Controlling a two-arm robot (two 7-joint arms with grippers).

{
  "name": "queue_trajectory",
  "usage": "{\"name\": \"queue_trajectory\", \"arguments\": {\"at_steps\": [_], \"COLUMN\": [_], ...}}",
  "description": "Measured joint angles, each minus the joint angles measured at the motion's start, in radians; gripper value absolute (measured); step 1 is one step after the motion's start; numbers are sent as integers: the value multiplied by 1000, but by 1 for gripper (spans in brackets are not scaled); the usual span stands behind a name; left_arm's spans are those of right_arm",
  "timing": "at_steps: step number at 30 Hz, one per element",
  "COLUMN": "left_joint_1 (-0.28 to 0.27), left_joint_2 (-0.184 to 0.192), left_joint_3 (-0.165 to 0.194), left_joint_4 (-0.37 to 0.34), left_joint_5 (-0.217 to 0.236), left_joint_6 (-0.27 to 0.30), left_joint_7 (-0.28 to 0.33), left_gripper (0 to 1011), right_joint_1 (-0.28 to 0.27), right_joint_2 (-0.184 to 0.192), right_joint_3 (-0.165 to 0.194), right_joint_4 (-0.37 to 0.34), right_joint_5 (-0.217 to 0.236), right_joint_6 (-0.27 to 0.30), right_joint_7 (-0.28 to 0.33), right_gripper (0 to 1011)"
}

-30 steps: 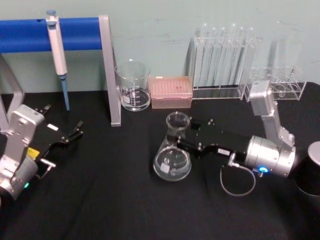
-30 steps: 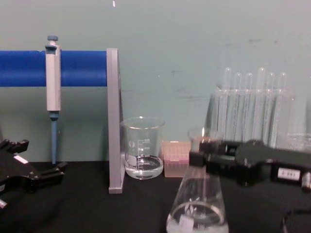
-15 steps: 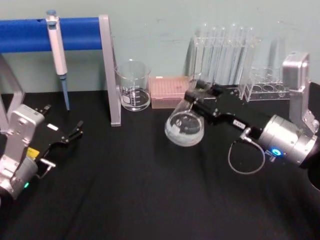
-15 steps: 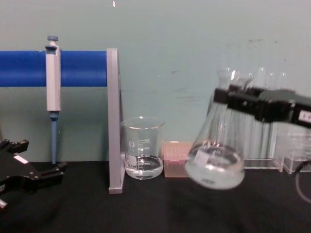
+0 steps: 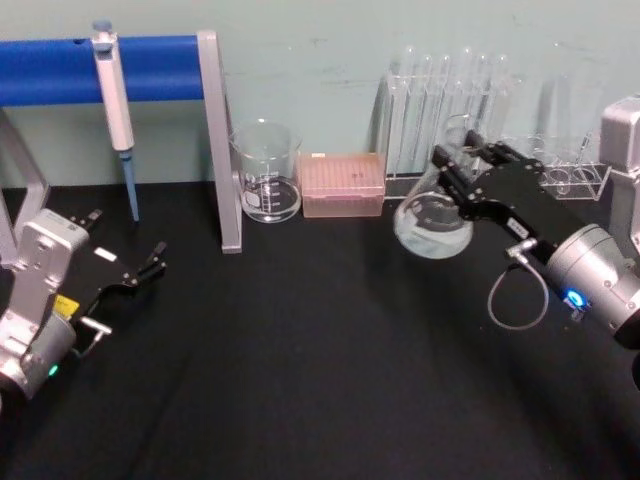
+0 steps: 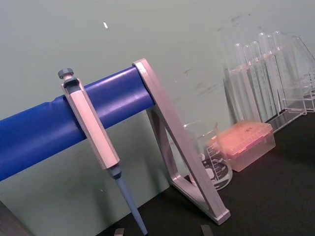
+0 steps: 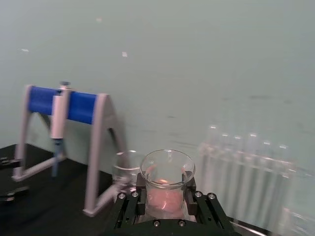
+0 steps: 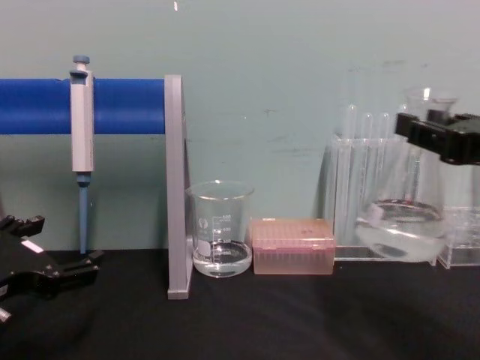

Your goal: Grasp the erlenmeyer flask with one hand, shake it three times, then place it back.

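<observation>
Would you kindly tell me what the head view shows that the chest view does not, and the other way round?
Head view: the right arm's silver wrist and the left arm's silver body, seen from above. Chest view: the side profile, with the flask hanging above the black table and liquid pooled in its base. Both: the right end effector shut on the flask's neck, the left end effector open and parked at the left, the pipette on the blue stand, the beaker, the pink box and the test tubes.
</observation>
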Motion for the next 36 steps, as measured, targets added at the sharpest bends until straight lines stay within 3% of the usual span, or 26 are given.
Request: {"name": "queue_trajectory", "arguments": {"at_steps": [5,14,25,36], "left_joint_1": [0,0,0,0], "left_joint_2": [0,0,0,0], "left_joint_3": [0,0,0,0], "left_joint_4": [0,0,0,0], "left_joint_5": [0,0,0,0], "left_joint_6": [0,0,0,0], "left_joint_7": [0,0,0,0], "left_gripper": [1001,1001,1001,1001], "right_joint_1": [-26,-35,-5,75], "right_joint_2": [-17,-29,-34,-39], "right_joint_3": [26,43,17,-84], "right_joint_4": [-16,-13,10,48], "right_joint_5": [-27,-39,-43,-39], "right_joint_6": [12,9,-1,-33], "right_joint_7": [-51,-28,97,312], "right_gripper": [448,449,449,449]}}
